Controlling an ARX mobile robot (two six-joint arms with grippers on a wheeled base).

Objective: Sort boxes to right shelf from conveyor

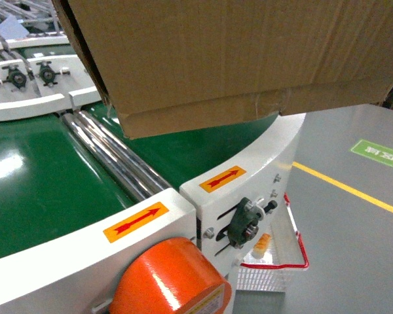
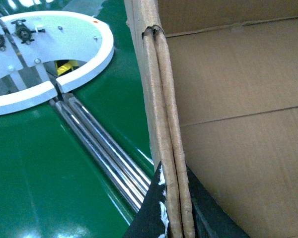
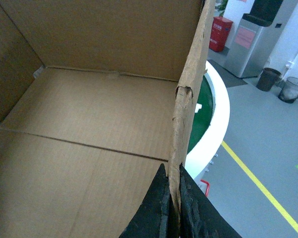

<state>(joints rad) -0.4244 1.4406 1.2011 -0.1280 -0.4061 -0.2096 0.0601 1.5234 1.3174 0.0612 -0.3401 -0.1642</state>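
While the cardboard box (image 1: pixel 249 59) fills the upper part of the head view, its bottom edge hangs above the green conveyor belt (image 1: pixel 39 190) and the white rim (image 1: pixel 262 163), apparently lifted clear, though contact at the far side cannot be ruled out. Both wrist views look down into the open, empty interior.

Left gripper (image 2: pixel 171 218): jaws closed narrowly on the box's left wall, one dark finger outside and one inside, with the doubled, ragged top edge pinched between them. Right gripper (image 3: pixel 174 213): jaws likewise clamped on the right wall, one finger on each side of the torn edge.

Steel rollers (image 1: pixel 114 163) cross the belt below the box. An orange motor housing (image 1: pixel 167 281) sits at the near rim. No shelf appears in any view.

Handling assessment: the box looks empty and therefore light, but it is bulky. The corrugated walls are fairly stiff along their length yet will bend and crease at a pinch point, and the torn upper edges are weak. The opposing grips on two side walls suit the load; hold lower on the sound wall board rather than on frayed lip, and keep both arms level so the walls do not splay or slip out.
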